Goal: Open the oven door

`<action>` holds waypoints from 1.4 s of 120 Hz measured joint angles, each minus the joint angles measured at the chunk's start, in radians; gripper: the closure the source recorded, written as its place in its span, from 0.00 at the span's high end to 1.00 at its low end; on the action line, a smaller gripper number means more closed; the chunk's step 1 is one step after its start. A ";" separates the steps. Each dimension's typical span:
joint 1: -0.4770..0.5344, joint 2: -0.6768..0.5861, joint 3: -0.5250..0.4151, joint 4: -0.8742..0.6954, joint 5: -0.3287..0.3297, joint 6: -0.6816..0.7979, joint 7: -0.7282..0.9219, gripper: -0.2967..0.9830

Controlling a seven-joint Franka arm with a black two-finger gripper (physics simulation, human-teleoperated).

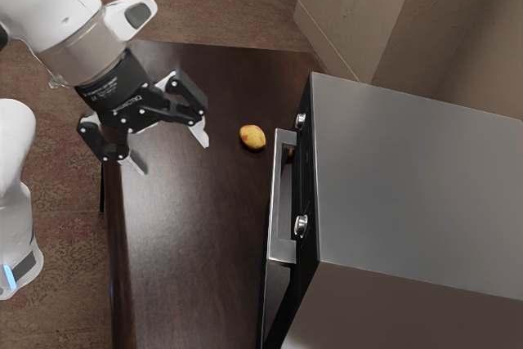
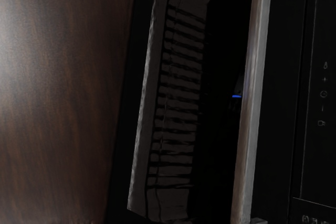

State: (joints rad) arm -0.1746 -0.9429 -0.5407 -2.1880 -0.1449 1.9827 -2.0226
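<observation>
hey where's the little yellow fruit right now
In the exterior view's upper middle, the yellow fruit lies on the dark table, between the open end effector and the oven handle.

I see the oven door [image 2: 178, 103], black with a dark window showing rack-like bars and a long silver handle [image 1: 282, 253]. It looks shut, standing upright at the front of the metallic oven [image 1: 409, 169], facing the exterior view's left.
</observation>
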 joint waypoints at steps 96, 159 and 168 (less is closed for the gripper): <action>0.156 0.031 -0.047 -0.003 -0.086 0.051 0.222 0.77; 0.255 0.071 -0.071 -0.038 -0.203 0.085 0.340 0.77; 0.259 0.076 -0.071 -0.037 -0.207 0.086 0.352 0.77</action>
State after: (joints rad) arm 0.0845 -0.8668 -0.6121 -2.2255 -0.3523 2.0692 -1.6708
